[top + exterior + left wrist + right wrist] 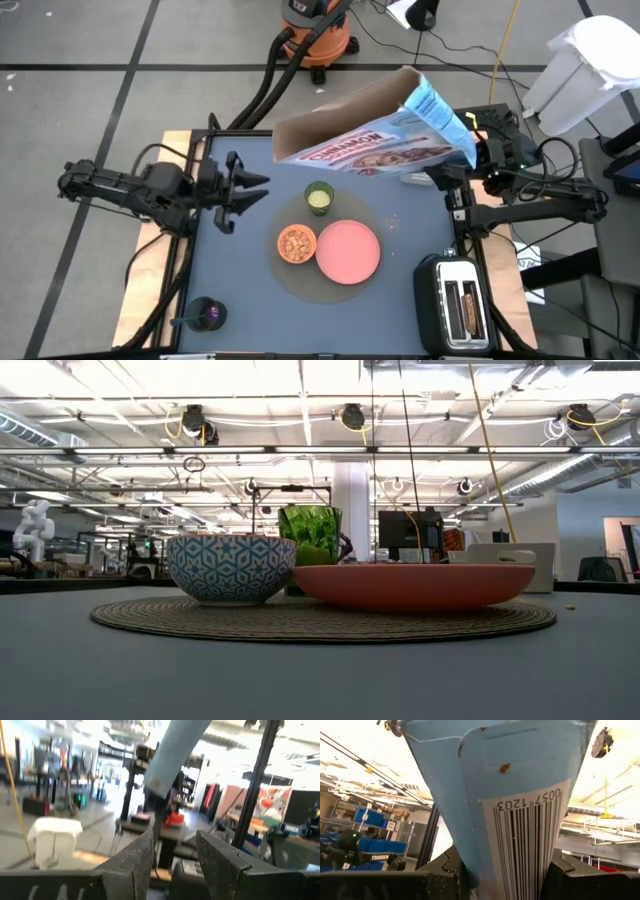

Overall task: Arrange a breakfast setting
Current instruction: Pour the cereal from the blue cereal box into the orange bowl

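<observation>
My right gripper (512,870) is shut on the blue cereal bag (380,135), which it holds over the table's far right part. The bag's brown open end (340,115) points toward the far left. An orange bowl (297,243) with cereal in it, a pink plate (348,250) and a green cup (319,197) rest on a round woven mat (320,622). My left gripper (255,190) hovers open at the table's left, with nothing between its fingers. A dark cup with a purple spoon (205,315) stands near left. My right gripper pinches the bag's closed blue end, by the barcode (530,835), between its two fingers (445,870). The fingers slant upward from the table's right side. The bag rises out of the hold toward the far left, lifted clear of the table.
A toaster (460,310) with toast slices in its slots stands at the near right corner. Crumbs (392,220) lie right of the mat. Beyond the far edge stand an orange shop vacuum (315,25) and its hoses. A white bin (585,70) is off the far right.
</observation>
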You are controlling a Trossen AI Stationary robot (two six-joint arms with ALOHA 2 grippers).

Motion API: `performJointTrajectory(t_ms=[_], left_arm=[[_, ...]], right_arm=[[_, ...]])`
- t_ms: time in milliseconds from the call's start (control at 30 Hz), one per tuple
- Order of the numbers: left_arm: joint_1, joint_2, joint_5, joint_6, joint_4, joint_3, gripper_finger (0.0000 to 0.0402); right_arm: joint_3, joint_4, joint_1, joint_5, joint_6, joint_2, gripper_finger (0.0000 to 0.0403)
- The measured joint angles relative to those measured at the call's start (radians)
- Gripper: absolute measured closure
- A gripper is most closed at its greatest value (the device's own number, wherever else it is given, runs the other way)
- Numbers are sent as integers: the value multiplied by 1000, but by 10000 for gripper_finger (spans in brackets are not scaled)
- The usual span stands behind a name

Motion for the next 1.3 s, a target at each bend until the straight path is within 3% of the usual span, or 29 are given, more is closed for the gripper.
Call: performJointTrajectory(t_ms=[200, 300, 567, 800, 1300], left_arm=[[0, 0, 0, 85, 90, 0, 241], [1, 0, 0, 99, 125, 0, 221], [13, 17, -17, 137, 171, 0, 101], [39, 164, -19, 235, 351, 0, 16], [100, 435, -18, 249, 670, 0, 2]], right_arm=[[0, -4, 0, 0, 0, 0, 259], [0, -4, 0, 0, 0, 0, 259], [0, -4, 0, 0, 0, 0, 259], [0, -5, 0, 0, 0, 3, 259], [0, -30, 0, 0, 0, 16, 259]])
